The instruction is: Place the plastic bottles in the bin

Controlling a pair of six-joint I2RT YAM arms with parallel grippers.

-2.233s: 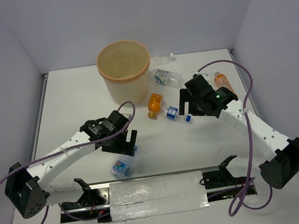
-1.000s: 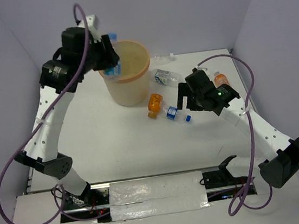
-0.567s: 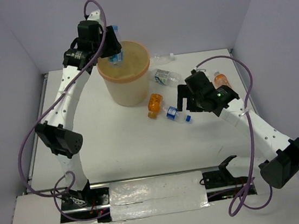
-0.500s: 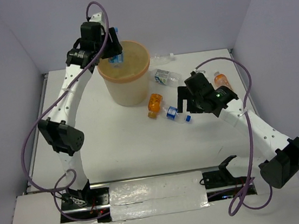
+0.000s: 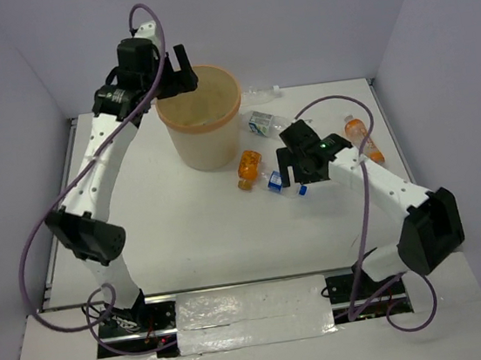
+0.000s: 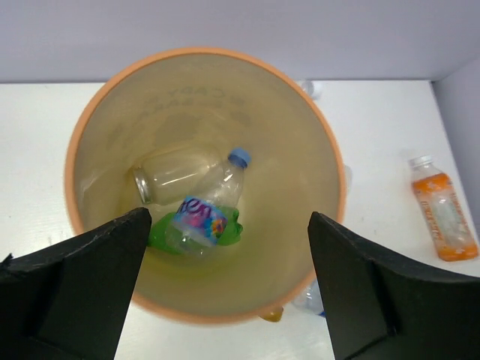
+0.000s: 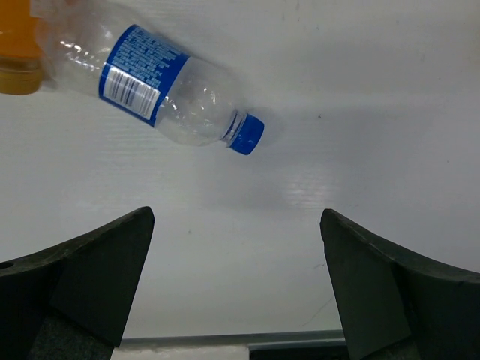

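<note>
The bin (image 5: 166,112) stands at the back of the table. My left gripper (image 5: 178,72) hangs open and empty above its left rim. In the left wrist view the bin (image 6: 202,54) holds a clear blue-capped bottle (image 6: 201,214), a green bottle (image 6: 159,234) and a clear bottle (image 6: 169,172); the gripper (image 6: 225,300) is wide open over them. My right gripper (image 5: 295,166) is open just above a clear blue-labelled bottle (image 5: 281,184) lying on the table. In the right wrist view that bottle (image 7: 165,97) lies ahead of the open gripper (image 7: 236,300).
An orange bottle (image 5: 249,168) lies by the bin's foot and shows at the right wrist view's corner (image 7: 15,45). Another clear labelled bottle (image 5: 266,123), a white-capped clear one (image 5: 260,94) and a second orange bottle (image 5: 360,136) lie at the back right.
My left arm lifted a blue-capped bottle from the near table to over the bin and let it go; it now lies inside. My right gripper lowered a little over the blue-labelled bottle.
</note>
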